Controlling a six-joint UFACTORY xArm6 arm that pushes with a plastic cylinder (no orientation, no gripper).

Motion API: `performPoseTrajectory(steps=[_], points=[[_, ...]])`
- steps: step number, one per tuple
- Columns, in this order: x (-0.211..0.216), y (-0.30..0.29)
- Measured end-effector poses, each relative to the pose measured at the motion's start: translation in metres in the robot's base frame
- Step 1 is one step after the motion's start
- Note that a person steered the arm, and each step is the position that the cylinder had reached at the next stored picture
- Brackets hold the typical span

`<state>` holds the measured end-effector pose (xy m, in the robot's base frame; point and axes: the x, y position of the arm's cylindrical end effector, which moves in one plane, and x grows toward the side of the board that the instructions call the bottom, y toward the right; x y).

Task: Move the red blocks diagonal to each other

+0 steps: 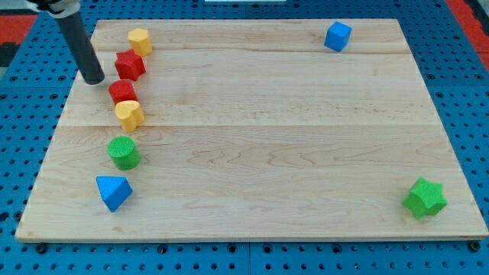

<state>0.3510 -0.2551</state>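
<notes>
Two matte, ridged red blocks, unlabelled: red star block [130, 65] just right of my tip [93, 79], red cylinder block [122, 92] right-below; no hand, only a rod.

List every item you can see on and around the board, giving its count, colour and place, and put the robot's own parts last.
Board: 1, pale wood, fills the view.
Yellow blocks: 2, upper left and left, below the red pair.
Red blocks: 2, left; star above, the other just below it, touching the lower yellow.
Green cylinder: 1, left, lower.
Green star: 1, lower right.
Blue block: 1, lower left.
Blue cube: 1, upper right.
Pegboard: 1, blue, under the board.
My tip: 1, dark, left of the red blocks, apart.
</notes>
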Motion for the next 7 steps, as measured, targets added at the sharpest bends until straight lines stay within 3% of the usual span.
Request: performPoseTrajectory(steps=[2, 4, 5, 6, 7], points=[[0.027, 0.029], [0.038, 0.152], [0.043, 0.156], [0.037, 0.11], [0.053, 0.132]])
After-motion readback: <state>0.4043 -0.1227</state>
